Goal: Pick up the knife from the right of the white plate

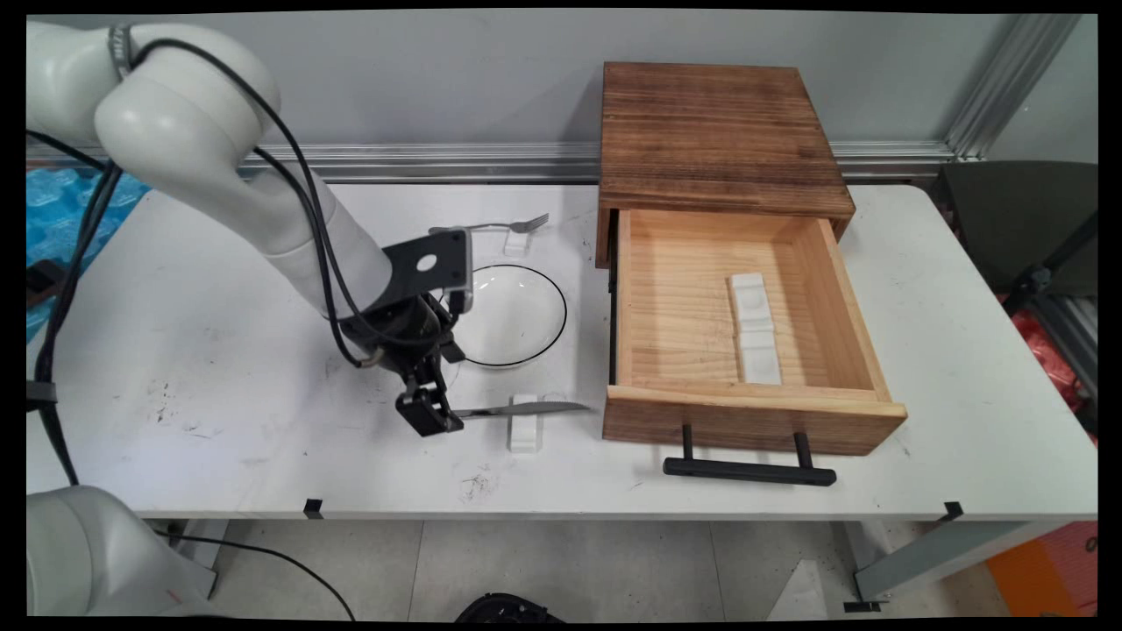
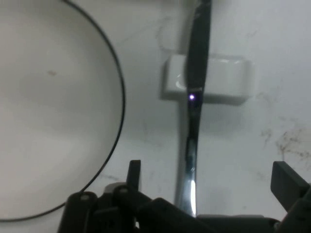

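- No legible text, label, brand, number or sign appears in either view.
- Arm, table, drawer and tableware carry no readable markings.

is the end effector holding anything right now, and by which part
Nothing is visibly held. The end effector is open, its fingers apart on either side of the knife handle; the knife lies across a white rest.

Over on the tabletop (image 1: 964,368), a wooden drawer box (image 1: 714,140) sits with its drawer (image 1: 745,412) pulled open, a white rest (image 1: 756,329) lying inside, and a fork (image 1: 504,226) waits near the back.
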Controlling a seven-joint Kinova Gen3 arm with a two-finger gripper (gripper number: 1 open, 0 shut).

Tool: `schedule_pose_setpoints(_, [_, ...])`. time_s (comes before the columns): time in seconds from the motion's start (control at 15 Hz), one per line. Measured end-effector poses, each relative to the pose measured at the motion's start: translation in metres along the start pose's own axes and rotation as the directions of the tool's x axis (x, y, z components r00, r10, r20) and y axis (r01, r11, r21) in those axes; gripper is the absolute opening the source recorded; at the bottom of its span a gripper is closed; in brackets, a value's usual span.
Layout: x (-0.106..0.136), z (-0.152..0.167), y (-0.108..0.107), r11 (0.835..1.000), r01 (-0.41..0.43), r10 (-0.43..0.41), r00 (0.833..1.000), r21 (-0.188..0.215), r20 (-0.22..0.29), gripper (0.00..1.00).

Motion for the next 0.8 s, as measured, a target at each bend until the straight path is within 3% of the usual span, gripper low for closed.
schedule_pose_setpoints(0.8, [-0.004, 0.029, 0.011, 0.999, -0.026, 0.027, 0.999, 0.032, -0.040, 1.00])
